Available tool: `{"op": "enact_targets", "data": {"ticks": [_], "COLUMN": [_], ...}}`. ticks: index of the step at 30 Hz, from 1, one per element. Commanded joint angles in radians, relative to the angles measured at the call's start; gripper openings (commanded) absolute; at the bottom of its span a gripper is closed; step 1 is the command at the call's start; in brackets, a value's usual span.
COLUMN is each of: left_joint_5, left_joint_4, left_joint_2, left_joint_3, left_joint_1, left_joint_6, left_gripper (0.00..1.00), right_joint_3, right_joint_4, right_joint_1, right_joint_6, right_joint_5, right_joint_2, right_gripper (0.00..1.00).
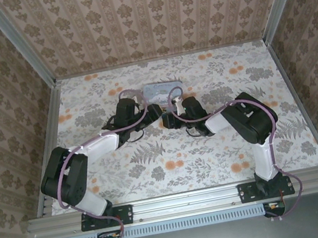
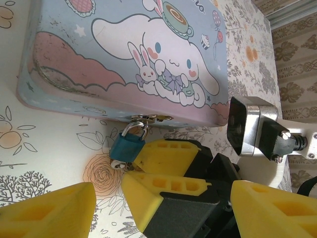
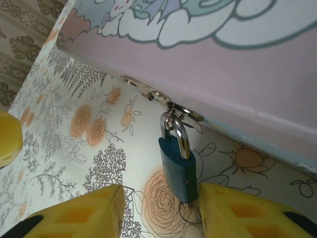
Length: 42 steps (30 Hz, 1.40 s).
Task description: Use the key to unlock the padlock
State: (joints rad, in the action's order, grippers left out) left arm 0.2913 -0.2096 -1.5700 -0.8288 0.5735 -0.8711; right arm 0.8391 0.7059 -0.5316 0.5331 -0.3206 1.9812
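Teal painted padlock [image 3: 177, 171] on a glossy printed tin [image 2: 124, 49], over a matt floral table cover [image 3: 74, 124].
The padlock body looks like smooth painted metal with a soft sheen. Its shackle [image 3: 179, 133] and the tin's hasp [image 3: 158, 96] are bright polished metal. The fingers [image 3: 79, 213] look like matt yellow plastic.

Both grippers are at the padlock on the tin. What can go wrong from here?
1. The padlock hangs free from the hasp of the tin. The open left gripper isn't bracing it, so a push could swing it.
2. The right gripper straddles the lock's lower end. Closing might pinch the body, not what looks like the key at its base.
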Motion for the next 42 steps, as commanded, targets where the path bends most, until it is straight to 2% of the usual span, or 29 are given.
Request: {"op": "enact_targets", "data": {"ticks": [1,7,10,15,18,24,28,36,41,42], "left_joint_5": [0.009,0.008,0.008,0.006,0.003,0.002,0.037,0.265,0.345,0.388], "left_joint_4": [-0.015,-0.017,-0.018,-0.019,-0.02,-0.02,-0.044,-0.191,-0.324,-0.358], "left_joint_2": [-0.007,-0.004,-0.002,0.006,0.012,0.029,0.028,-0.044,-0.101,-0.117], "left_joint_3": [0.013,0.017,0.021,0.028,0.037,0.056,0.07,0.092,0.127,0.136], "left_joint_1": [-0.001,0.0,0.0,0.0,0.0,0.0,0.0,-0.012,-0.033,-0.04], "left_joint_6": [-0.009,-0.012,-0.012,-0.012,-0.011,-0.011,-0.001,0.07,0.072,0.068], "left_gripper": [0.74,0.74,0.74,0.74,0.74,0.74,0.74,0.7,0.64,0.63], "right_joint_3": [0.03,0.03,0.013,-0.015,-0.032,-0.068,-0.071,-0.057,-0.057,-0.059], "right_joint_4": [0.002,0.019,0.035,0.075,0.101,0.165,0.224,0.217,0.249,0.26], "right_joint_1": [0.001,0.001,0.004,0.021,0.039,0.075,0.101,0.137,0.16,0.164], "right_joint_6": [0.027,0.044,0.052,0.08,0.096,0.131,0.192,0.233,0.268,0.277], "right_joint_5": [0.056,0.045,0.04,0.0,-0.036,-0.105,-0.193,-0.347,-0.429,-0.439], "right_joint_2": [0.039,0.059,0.057,0.053,0.051,0.045,0.052,0.043,0.062,0.066], "right_gripper": [0.45,0.37,0.28,0.07,0.0,0.0,0.0,0.0,0.0,0.0]}}
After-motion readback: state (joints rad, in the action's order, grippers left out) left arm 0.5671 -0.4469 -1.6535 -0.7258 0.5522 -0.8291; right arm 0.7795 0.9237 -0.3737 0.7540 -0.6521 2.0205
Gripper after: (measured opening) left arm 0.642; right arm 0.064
